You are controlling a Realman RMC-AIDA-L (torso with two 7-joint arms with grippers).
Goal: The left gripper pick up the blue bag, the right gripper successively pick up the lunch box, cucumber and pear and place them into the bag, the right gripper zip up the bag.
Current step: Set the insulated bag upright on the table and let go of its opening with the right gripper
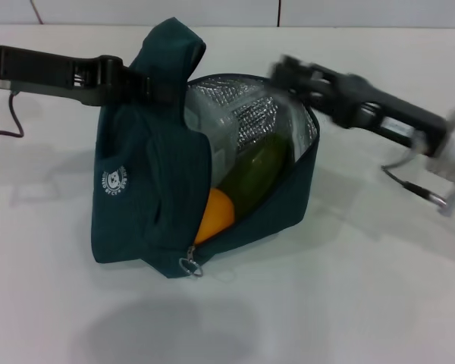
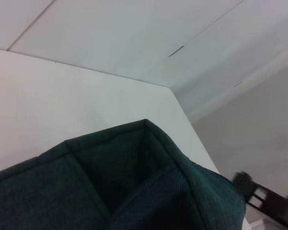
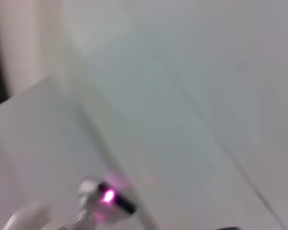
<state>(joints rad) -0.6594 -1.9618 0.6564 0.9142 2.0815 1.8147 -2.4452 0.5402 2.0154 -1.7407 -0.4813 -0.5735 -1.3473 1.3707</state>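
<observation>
The blue bag [image 1: 155, 189] sits open on the white table [image 1: 349, 288]. Inside it lie the cucumber [image 1: 254, 173], the pear [image 1: 214, 214] below that, and the lunch box [image 1: 212, 129] behind. The left gripper [image 1: 140, 83] is clamped on the bag's top flap. The right gripper [image 1: 288, 73] hangs just beside the bag's rim; I cannot tell its state.

You are looking at what reads as a bare robot test room or lab rather than a home or kitchen. A plain white tabletop [image 1: 349, 303] fills the head view, carrying only a teal-blue lunch bag [image 1: 136, 205]. Behind it runs a pale panelled wall [image 1: 212, 11] with thin seams between the panels. The left wrist view shows the tabletop's far corner, the same seamed white wall panels [image 2: 149, 38] and a grey floor [image 2: 259, 139] beyond, with no furniture or decoration.
</observation>
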